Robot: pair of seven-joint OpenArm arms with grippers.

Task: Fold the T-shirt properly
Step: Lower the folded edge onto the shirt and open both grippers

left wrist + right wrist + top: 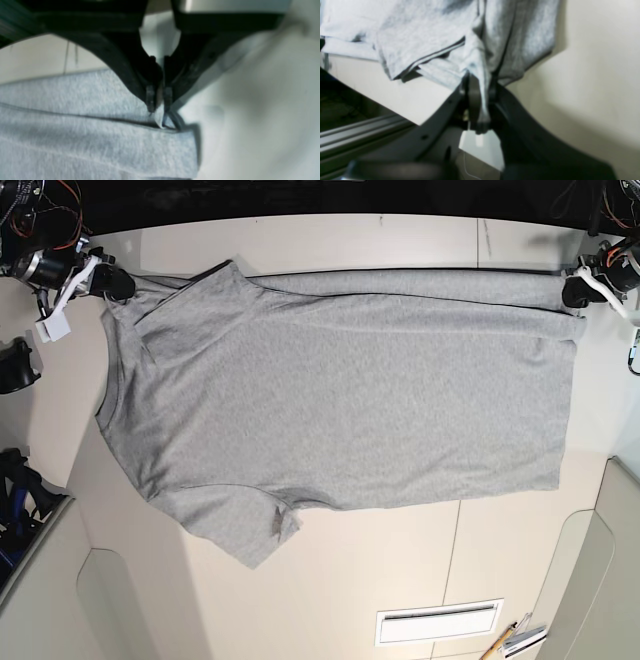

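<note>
My T-shirt lay spread across the upper and middle parts of the base view, grey and plain on the side that showed, on a pale table. I had a gripper at each of its two upper corners in that view.

My left gripper, at the upper right of the base view, had its fingers drawn nearly together, pinching a thin bit of the shirt's edge between the tips. My right gripper, at the upper left, was closed on a bunched fold of the same cloth; in the right wrist view the gathered fabric ran down between the fingers.

Along the top of the base view, a long strip of the shirt ran from one gripper to the other, with a folded band just below it. Near the upper left, the cloth was creased and overlapped, rising to a small peak. A sleeve stuck out at the lower left of the shirt, pointing down the frame. At the lower right of the frame were a white rectangular panel and, just beside it, some slender items.
</note>
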